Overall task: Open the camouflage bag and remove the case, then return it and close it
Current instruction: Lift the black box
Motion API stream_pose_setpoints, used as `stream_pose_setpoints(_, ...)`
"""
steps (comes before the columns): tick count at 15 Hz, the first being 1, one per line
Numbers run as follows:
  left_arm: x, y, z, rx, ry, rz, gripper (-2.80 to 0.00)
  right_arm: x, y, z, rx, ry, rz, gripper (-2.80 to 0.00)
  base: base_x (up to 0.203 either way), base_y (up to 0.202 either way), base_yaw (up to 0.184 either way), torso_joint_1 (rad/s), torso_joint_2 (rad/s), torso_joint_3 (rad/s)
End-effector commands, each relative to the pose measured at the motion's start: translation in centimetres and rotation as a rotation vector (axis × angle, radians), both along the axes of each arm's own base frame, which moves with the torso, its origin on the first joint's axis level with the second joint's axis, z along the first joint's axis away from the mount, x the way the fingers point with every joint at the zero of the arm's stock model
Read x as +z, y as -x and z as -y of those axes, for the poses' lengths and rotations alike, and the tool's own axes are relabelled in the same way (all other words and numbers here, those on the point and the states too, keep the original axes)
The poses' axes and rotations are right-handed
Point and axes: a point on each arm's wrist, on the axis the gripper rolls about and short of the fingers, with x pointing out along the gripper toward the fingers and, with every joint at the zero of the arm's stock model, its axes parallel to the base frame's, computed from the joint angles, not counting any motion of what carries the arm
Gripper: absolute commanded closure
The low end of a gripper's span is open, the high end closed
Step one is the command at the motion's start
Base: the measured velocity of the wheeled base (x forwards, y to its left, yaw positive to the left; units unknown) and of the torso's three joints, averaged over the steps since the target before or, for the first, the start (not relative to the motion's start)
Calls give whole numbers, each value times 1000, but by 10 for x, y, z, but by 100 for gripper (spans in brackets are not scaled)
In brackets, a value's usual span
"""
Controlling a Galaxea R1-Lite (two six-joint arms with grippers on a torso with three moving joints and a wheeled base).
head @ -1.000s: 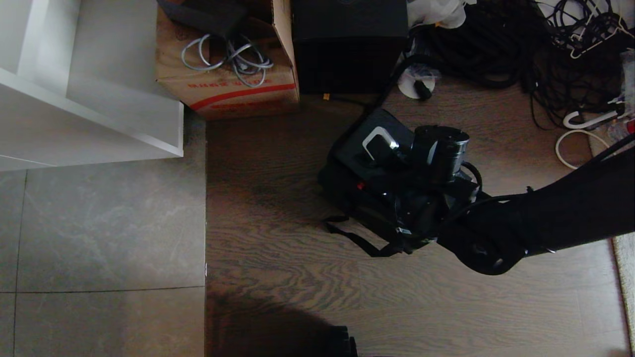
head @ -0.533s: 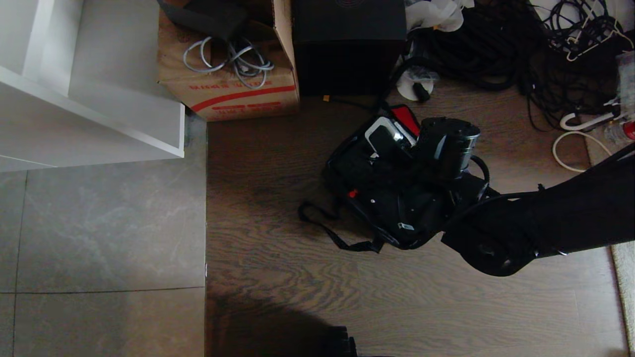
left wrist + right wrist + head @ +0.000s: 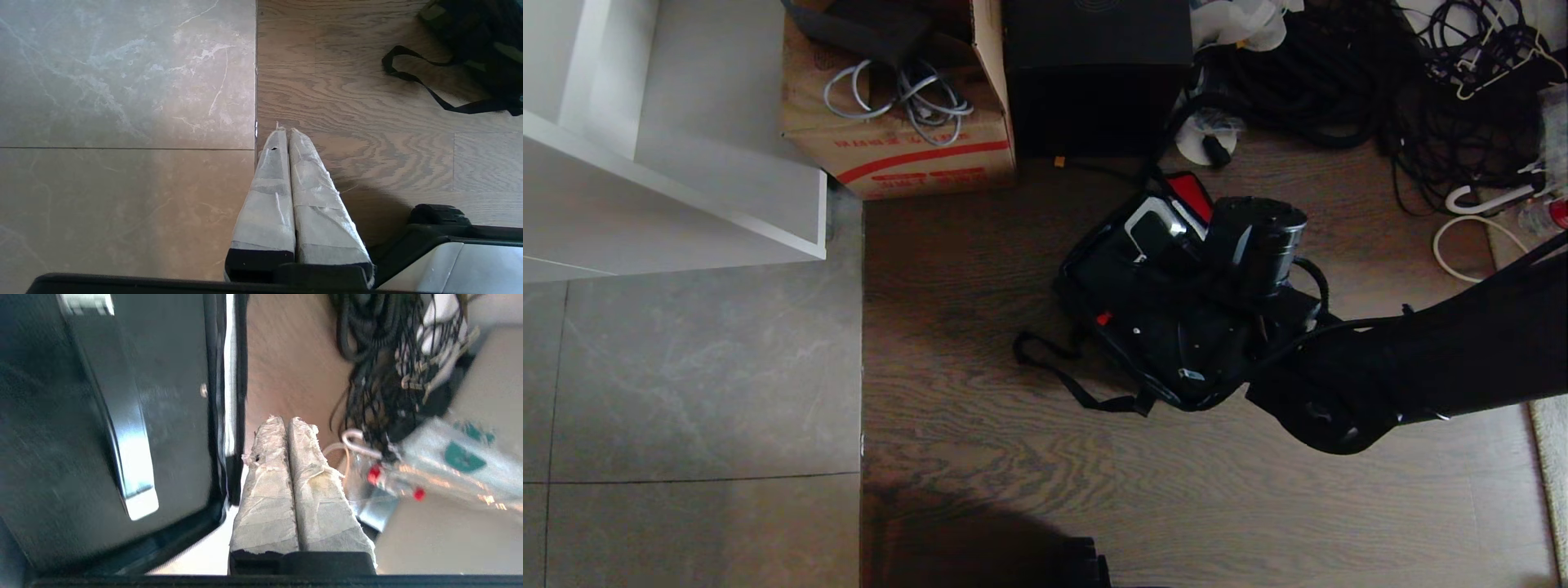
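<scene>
The wood-grain floor (image 3: 980, 457) carries the boxy camouflage fabric bag (image 3: 1086, 282), which lies in front of a brown cardboard box (image 3: 890, 147) and a taller plain black box (image 3: 1094, 73). The black right arm (image 3: 1421, 359) hides most of the bag. The black rigid case (image 3: 81, 416) sits in the open bag, partly obscured. The right hand (image 3: 287, 420) is closed, empty, beside the case. The left hand (image 3: 286, 130) is closed, over the floor.

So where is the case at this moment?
In the head view the case sits in the open camouflage bag on the wooden floor, right of centre, under the right arm's wrist, in front of the tall black box.
</scene>
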Motion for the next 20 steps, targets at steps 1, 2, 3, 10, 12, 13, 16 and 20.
stream_pose_setpoints(1, 0, 0, 0, 0, -1, -2, 0, -15, -1, -4, -26, 32, -35, 0, 0, 0, 0, 0, 0, 0)
stream_pose_setpoints(2, 0, 0, 0, 0, 0, -1, 0, -23, -1, -6, -44, 43, -51, 0, 0, 0, 0, 0, 0, 0)
stream_pose_setpoints(3, 0, 0, 0, 0, 0, 0, 0, -30, 1, -9, -59, 58, -69, 0, 0, 0, 0, 0, 0, 0)
stream_pose_setpoints(10, 0, 0, 0, 0, 0, 0, 0, -65, -1, -42, -161, 95, -109, -280, 0, 0, 0, 0, 0, 0)
stream_pose_setpoints(12, 0, 0, 0, 0, 0, 0, 0, -73, -9, -54, -181, 66, -90, -280, 0, 0, 0, 0, 0, 0)
stream_pose_setpoints(13, 0, 0, 0, 0, 0, 0, 0, -76, -12, -60, -200, 48, -76, -280, 0, 0, 0, 0, 0, 0)
stream_pose_setpoints(16, 0, 0, 0, 0, 0, 0, 0, -95, -18, -67, -221, 30, -74, -280, 0, 0, 0, 0, 0, 0)
stream_pose_setpoints(20, 0, 0, 0, 0, 0, 0, 0, -116, -36, -63, -252, 23, -76, -280, 0, 0, 0, 0, 0, 0)
